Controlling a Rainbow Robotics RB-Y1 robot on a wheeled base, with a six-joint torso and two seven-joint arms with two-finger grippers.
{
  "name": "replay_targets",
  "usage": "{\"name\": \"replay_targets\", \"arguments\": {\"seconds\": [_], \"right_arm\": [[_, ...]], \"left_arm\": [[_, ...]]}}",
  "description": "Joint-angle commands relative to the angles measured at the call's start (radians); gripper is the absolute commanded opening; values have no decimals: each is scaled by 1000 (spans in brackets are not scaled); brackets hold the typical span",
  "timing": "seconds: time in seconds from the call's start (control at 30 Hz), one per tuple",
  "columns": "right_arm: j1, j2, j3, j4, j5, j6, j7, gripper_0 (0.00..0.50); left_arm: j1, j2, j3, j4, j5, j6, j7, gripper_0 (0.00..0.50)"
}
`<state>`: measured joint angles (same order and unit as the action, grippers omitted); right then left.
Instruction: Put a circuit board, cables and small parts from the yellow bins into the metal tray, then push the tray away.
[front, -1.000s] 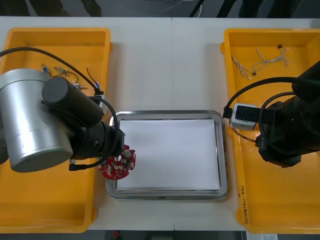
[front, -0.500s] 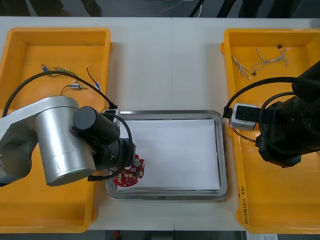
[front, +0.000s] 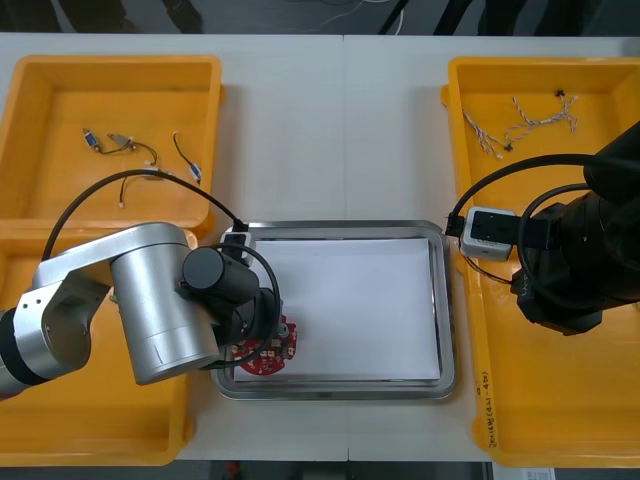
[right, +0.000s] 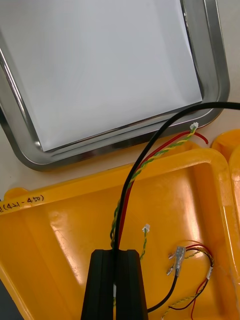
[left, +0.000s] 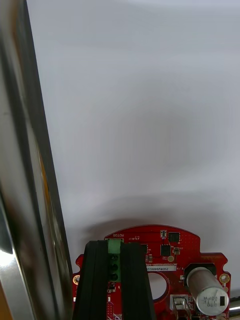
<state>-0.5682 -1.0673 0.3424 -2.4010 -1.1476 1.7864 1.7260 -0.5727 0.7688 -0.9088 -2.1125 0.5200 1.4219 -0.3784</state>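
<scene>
Yellow plastic bins (front: 110, 100) stand at the left of the table, and a few thin loose cables (front: 130, 150) are left in the far one. Just to their right, the left gripper (left: 114, 245) is clenched on the green terminal block (left: 114, 260) of the round red circuit board (front: 270, 355). The board is held inside the near-left corner of the shiny metal tray (front: 340, 226), low over its white liner (front: 350, 300). A shadow is cast close under the board, but whether contact is made cannot be told.

A second ago the board was hung across the tray's left rim, half outside. Since then it has been carried inward and toward the near edge, so that it is now wholly within the rim. The carry is therefore judged nearly finished, with only a lowering and a release left. Care would be needed that the board is laid flat and not tipped against the rim just beside it.

Farther right, the right gripper (right: 114, 252) is kept over the near right-hand yellow bin (front: 560, 400), unmoved over that second. Its fingers are pinched on a red, green and yellow twisted cable (right: 160, 150), with a black cable (right: 150, 140) alongside. This is judged to be the next item for the tray. Pale twisted cables (front: 520, 125) lie in the far right bin.
</scene>
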Motion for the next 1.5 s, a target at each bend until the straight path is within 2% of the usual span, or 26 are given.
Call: {"name": "replay_targets", "arguments": {"seconds": [0.03,0.5,0.53,0.6,0.7,0.73,1.07,1.2,1.5], "right_arm": [[-29,-20,9,-24,-1,5,-22,0],[-29,-20,9,-24,-1,7,-22,0],[-29,-19,9,-23,-1,7,-22,0],[-29,-20,9,-24,-1,7,-22,0],[-29,-20,7,-24,-3,5,-22,0],[-29,-20,7,-24,-1,5,-22,0],[-29,-20,9,-24,-3,5,-22,0],[-29,-20,9,-23,-3,7,-23,0],[-30,-20,9,-24,-14,-10,-20,0]], "left_arm": [[-41,-20,-13,-9,-8,-12,72,0],[-39,-20,-28,-9,-18,-17,92,7],[-39,-20,-28,-7,-17,-17,92,78],[-39,-20,-28,-7,-18,-20,95,305],[-39,-20,-28,-7,-18,-24,102,470],[-39,-20,-28,-9,-18,-26,105,500],[-50,-20,-25,-9,-20,-40,127,500],[-64,-19,-4,-10,5,-32,130,500],[-99,-2,157,-63,141,121,115,500]]}}
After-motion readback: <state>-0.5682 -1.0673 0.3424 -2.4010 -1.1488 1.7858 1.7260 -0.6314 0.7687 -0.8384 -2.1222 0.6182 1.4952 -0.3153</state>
